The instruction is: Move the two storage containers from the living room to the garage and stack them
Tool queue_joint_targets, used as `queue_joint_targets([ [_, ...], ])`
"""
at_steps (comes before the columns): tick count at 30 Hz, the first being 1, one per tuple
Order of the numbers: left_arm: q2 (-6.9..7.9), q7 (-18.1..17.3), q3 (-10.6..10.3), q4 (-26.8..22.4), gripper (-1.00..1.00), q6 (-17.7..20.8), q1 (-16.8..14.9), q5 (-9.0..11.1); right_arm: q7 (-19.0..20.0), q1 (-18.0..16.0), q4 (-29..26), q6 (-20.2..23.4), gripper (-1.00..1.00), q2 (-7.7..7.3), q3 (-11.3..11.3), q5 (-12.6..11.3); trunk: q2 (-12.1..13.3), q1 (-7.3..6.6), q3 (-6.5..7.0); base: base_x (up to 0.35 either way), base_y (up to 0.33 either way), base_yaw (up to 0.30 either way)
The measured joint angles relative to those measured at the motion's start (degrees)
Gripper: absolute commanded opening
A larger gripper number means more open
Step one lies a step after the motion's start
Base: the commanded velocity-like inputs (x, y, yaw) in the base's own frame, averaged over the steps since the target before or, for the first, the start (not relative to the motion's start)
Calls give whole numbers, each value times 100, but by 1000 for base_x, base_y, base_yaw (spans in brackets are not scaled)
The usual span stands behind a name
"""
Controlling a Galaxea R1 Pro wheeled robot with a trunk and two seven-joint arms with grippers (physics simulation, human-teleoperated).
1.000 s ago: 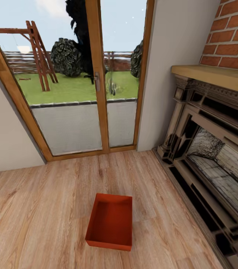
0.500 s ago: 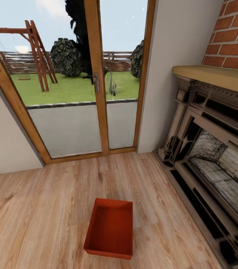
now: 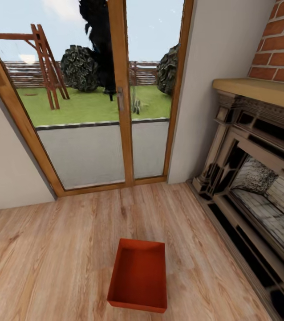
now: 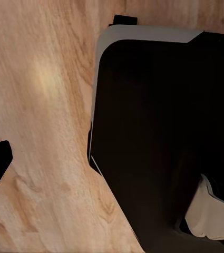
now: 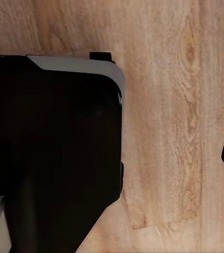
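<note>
While the head camera looks down over light wood planks (image 3: 48,258), one orange-red bin (image 3: 139,274) sits nearest, at about six o'clock in that view, lying flat on the floor with its open top up and nothing inside. Its long sides run away from the camera, and its near end lies close to the bottom edge of the view. Bare planks surround it on every side, so it touches nothing else.

Both wrist cameras look straight down at the same plank floor (image 4: 43,105), each with a large black body with a pale grey rim (image 4: 159,137) (image 5: 54,153) covering much of the view. A small dark tip pokes in at one edge of each picture, but the fingers themselves are not clear, so I cannot tell whether either the left gripper or the right gripper is open or closed.

Farther off, at about three o'clock, a dark carved fireplace (image 3: 253,178) runs along the wall, topped by a wooden mantel (image 3: 257,91) with red brick (image 3: 280,44) above it. At twelve o'clock stands a glass door with a wooden frame (image 3: 122,93), meeting the planks at its base. Beyond the glass lie a grey patio (image 3: 97,151), green grass (image 3: 88,104), a wooden swing frame (image 3: 44,62), round bushes (image 3: 79,67) and a fence
</note>
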Motion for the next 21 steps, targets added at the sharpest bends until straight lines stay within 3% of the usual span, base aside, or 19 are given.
queue_joint_targets([
  [15,-1,-1,-1,1,100,0,1,1,0,0,0,0,100,0,0,-2,0,-1,0,173,307,0],
  [21,-1,2,0,-2,100,0,2,1,-3,0,0,-1,100,1,0,-1,0,1,0,75,86,0],
])
